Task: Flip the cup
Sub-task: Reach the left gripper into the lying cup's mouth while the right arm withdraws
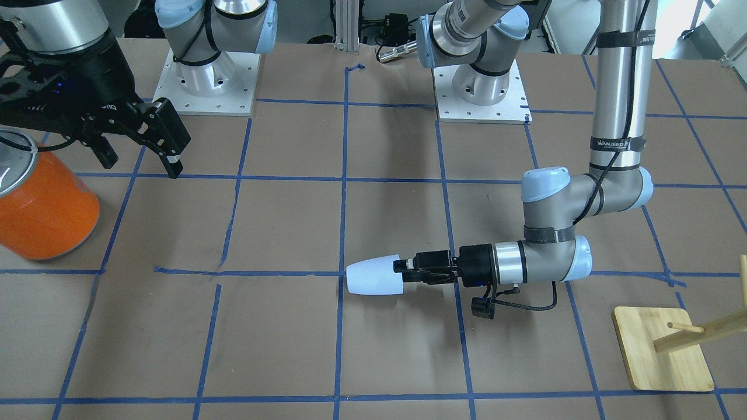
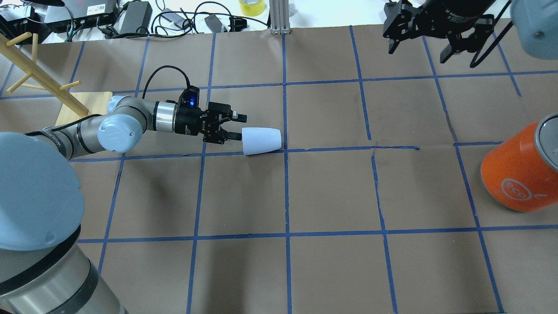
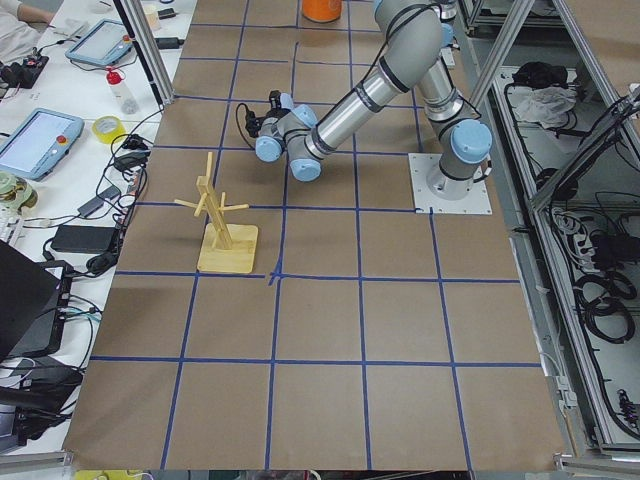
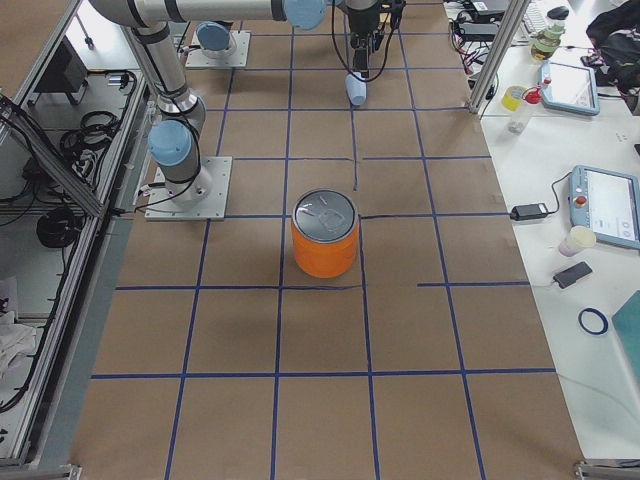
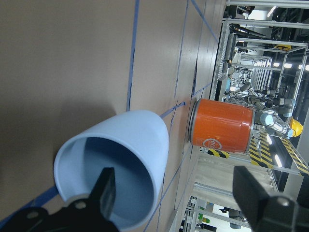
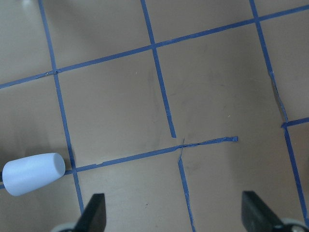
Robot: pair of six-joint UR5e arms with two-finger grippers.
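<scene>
The cup [image 1: 373, 275] is a small pale blue tumbler lying on its side on the brown table, mouth toward my left gripper; it also shows in the overhead view [image 2: 261, 140] and the right wrist view [image 6: 33, 173]. My left gripper [image 2: 239, 126] is horizontal, low over the table and open. In the left wrist view one finger [image 5: 107, 191] reaches into the cup's [image 5: 130, 145] mouth and the other finger [image 5: 253, 193] stays outside, so the jaws straddle the cup's wall without closing. My right gripper [image 1: 140, 168] is open and empty, held high near the orange container.
A large orange container [image 2: 518, 170] with a silver lid stands on the robot's right side of the table. A wooden peg rack [image 2: 83, 107] on a square base stands close in front of my left arm. Blue tape lines grid the table [image 2: 331, 192].
</scene>
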